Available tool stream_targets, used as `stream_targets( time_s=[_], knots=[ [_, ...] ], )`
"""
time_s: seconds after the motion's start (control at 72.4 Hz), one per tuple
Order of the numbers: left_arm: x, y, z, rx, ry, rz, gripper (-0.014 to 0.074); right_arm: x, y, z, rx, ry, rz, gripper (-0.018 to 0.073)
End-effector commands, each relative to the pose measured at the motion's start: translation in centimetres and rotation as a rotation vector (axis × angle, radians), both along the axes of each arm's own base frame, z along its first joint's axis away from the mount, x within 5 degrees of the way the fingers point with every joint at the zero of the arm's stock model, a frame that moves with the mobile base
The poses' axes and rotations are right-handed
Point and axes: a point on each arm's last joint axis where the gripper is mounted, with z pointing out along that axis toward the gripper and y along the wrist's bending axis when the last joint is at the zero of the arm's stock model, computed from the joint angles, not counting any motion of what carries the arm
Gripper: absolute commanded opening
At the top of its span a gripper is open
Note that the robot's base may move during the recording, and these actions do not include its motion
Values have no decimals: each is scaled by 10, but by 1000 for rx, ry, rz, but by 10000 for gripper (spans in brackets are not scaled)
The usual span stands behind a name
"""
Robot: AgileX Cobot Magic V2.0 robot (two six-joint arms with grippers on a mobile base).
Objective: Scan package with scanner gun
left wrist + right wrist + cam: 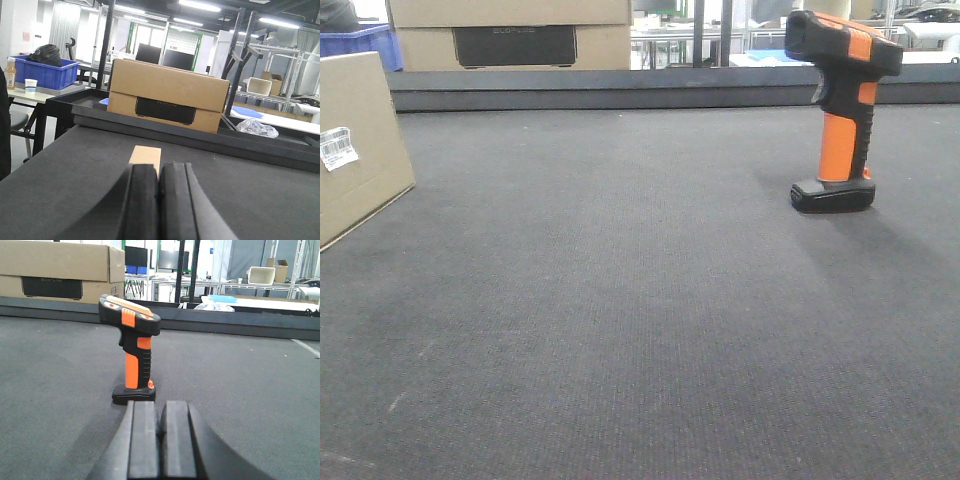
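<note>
2 closed grippers (left [159, 200], right [161, 445]) face package [145, 154] and scanner gun [131, 352], respectively.

This looks like a warehouse or logistics workshop. A desk [640, 330] covered in dark grey carpet-like matting sits among metal shelving racks [280, 65], with large cardboard boxes [167, 95] stacked behind it. A blue plastic crate [45, 72] rests on a side table, monitors [165, 56] stand farther back, and fluorescent strip lights [200, 6] run overhead.
</note>
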Motion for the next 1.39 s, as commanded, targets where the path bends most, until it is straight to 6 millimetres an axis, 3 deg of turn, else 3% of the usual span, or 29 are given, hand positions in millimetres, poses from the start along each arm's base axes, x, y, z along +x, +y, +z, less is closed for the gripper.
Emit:
stream_targets(
  time_s=[0.0,0.732,0.815,0.884,1.257,1.326,1.381],
  knots=[
    [-1,0,2,0,-21,-1,-111,0,0,1,-4,-18,-3,-163],
    [-2,0,1,0,-23,-1,-111,0,0,1,-4,-18,-3,-163],
    [-10,0,1,118,-96,26,-111,0,0,1,-4,-18,-3,-163],
    [-15,-2,-11,239,-105,31,-111,0,0,1,-4,-18,-3,-163],
    [-7,-1,-91,190,49,8,-111,0,0,1,-4,-18,-3,-163],
    [-8,-1,-88,189,-11,17,-111,0,0,1,-4,-18,-3,-163],
    [-7,-1,-92,186,39,16,-111,0,0,1,-4,-18,-3,-163]
  ],
)
